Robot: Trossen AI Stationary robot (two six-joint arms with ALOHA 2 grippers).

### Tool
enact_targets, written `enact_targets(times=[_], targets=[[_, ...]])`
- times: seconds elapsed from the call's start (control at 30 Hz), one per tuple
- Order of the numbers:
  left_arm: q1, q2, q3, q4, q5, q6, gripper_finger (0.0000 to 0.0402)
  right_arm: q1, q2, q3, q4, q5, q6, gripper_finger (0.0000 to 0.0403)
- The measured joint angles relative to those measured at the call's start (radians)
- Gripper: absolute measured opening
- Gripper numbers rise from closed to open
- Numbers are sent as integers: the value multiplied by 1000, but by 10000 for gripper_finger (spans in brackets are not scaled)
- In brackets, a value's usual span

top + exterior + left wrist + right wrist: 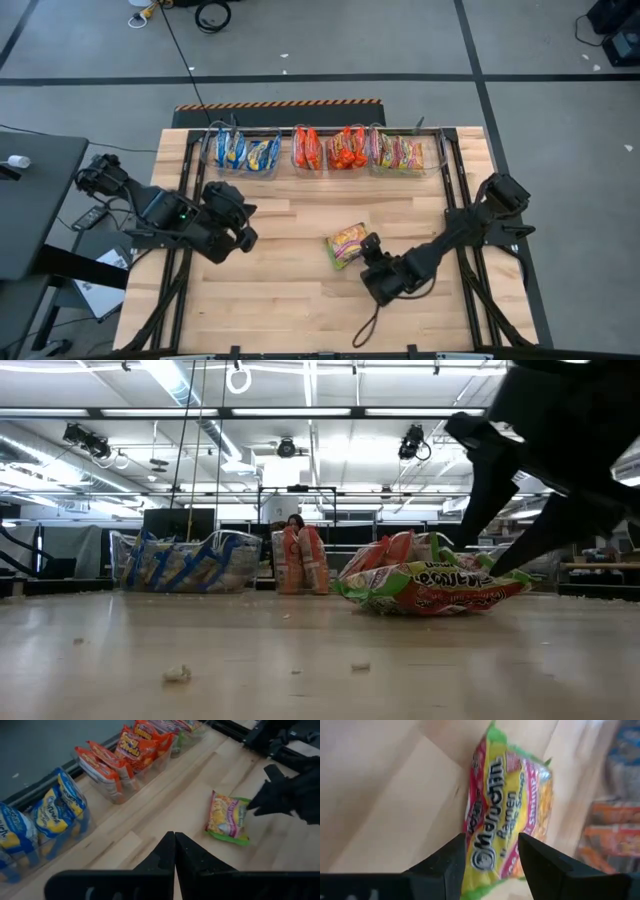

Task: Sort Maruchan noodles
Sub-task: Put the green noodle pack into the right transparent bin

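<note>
One Maruchan noodles packet (347, 243), yellow with a green and pink-red rim, lies flat on the wooden table near its middle; it also shows in the low view (430, 588). My right gripper (492, 842) is open at the packet's near-right end, slanting down, one finger to each side of that end (240, 817). I see no touch. My left gripper (245, 235) hovers shut over the table's left part, holding nothing. More packets stand on edge in three clear bins along the far edge.
The far bins hold blue-yellow packets (245, 152) on the left, orange-red ones (330, 148) in the middle and green-pink ones (405, 153) on the right. Bare wood (290, 290) lies between both arms and toward the near edge. A cable (368, 325) loops below my right arm.
</note>
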Motion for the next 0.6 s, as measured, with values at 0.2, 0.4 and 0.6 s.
enact_targets(times=[0.2, 0.4, 0.6], targets=[[-39, 0, 0, 1, -47, -18, 8, 46, 0, -137, 288, 106, -86, 179], [-41, 0, 0, -3, -47, -16, 9, 23, 0, -244, 465, 171, -190, 173], [-40, 0, 0, -6, -81, -15, 8, -14, -3, -290, 491, 53, -168, 151]])
